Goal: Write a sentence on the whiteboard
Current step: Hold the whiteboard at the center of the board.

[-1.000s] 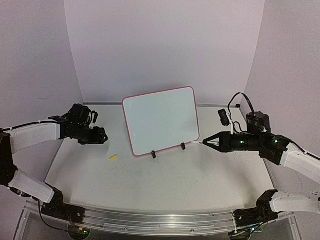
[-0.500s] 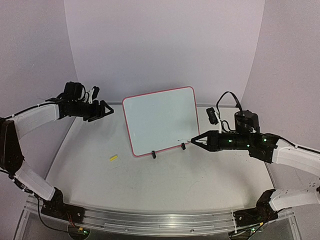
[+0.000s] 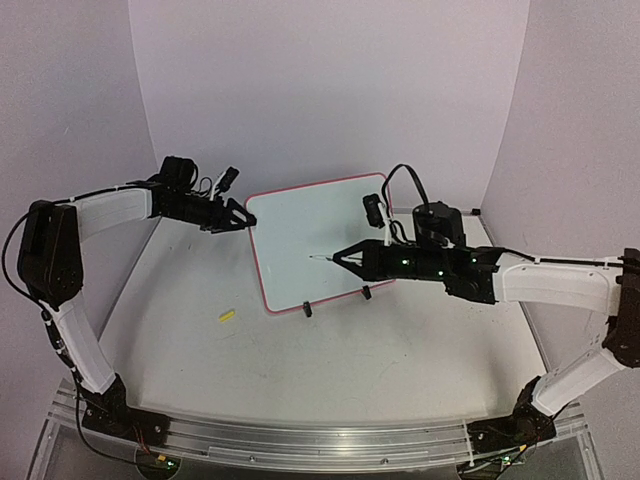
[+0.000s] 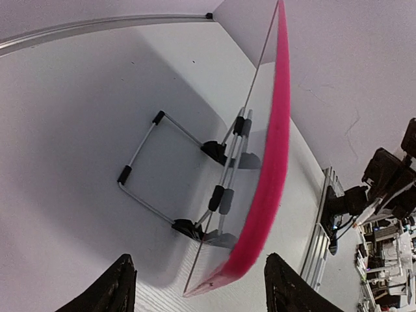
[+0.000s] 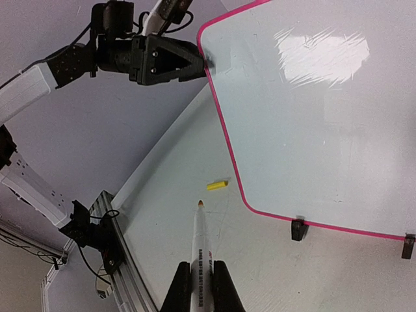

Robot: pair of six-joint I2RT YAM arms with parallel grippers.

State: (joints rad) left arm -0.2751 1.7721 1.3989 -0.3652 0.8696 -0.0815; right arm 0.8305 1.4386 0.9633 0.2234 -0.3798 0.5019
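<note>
Two arms, one board. Far left, the left gripper (image 3: 243,214) sits at the upper left corner of the whiteboard (image 3: 300,225), jaws spread wide. The red edge runs between its fingers (image 4: 120,292) without being pinched. Down on the table (image 3: 400,350), one small yellow piece (image 3: 227,317) lies alone, left of the board's lower corner and apart from it. The board stands mid-table, tilted back on two black clip feet (image 3: 307,310), with bare table in front and on both sides. One marker (image 3: 322,257) points at the middle of the white face; whether the tip touches, I can't tell. It's clamped in the right gripper (image 3: 343,257), which reaches in across the board's right edge.
</note>
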